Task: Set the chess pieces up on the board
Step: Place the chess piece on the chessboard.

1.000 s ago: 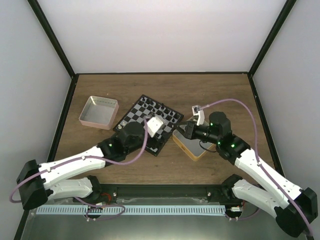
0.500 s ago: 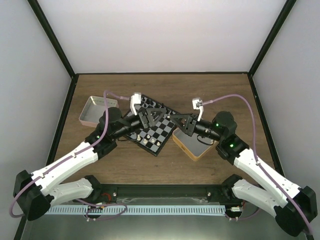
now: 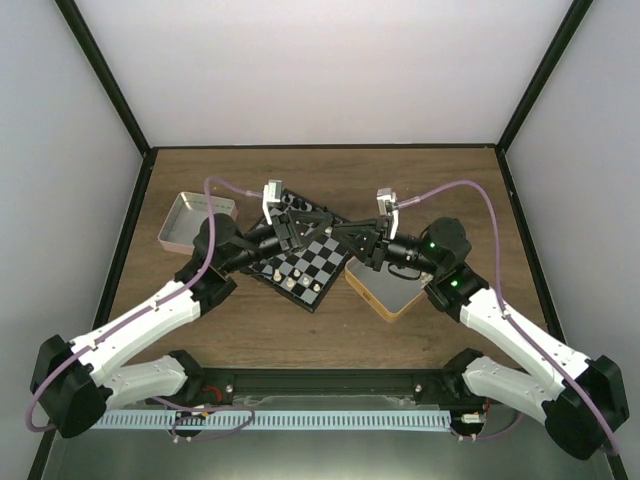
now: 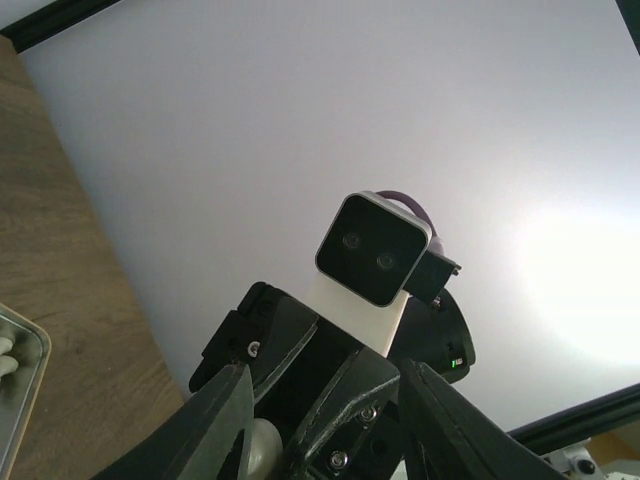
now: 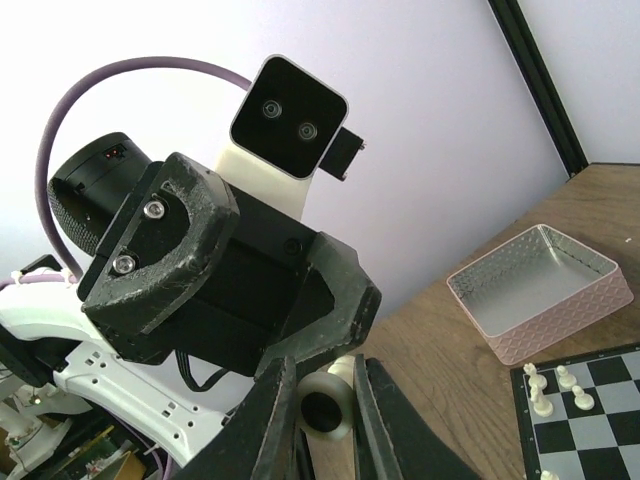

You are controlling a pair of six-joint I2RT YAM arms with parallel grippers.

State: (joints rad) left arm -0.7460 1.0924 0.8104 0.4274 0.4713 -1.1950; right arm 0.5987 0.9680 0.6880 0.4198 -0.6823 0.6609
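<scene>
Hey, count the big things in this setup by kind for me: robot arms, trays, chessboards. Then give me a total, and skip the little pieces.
Robot arms: 2 (left arm, right arm)
Trays: 2 (pink tray, tan tray)
Chessboards: 1 (board)
Total: 5

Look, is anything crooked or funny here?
The board sits crooked on the table, corners pointing at its edges. Above it, the right gripper pinches one cream chess piece in mid-air, nose to nose with the left gripper.
</scene>
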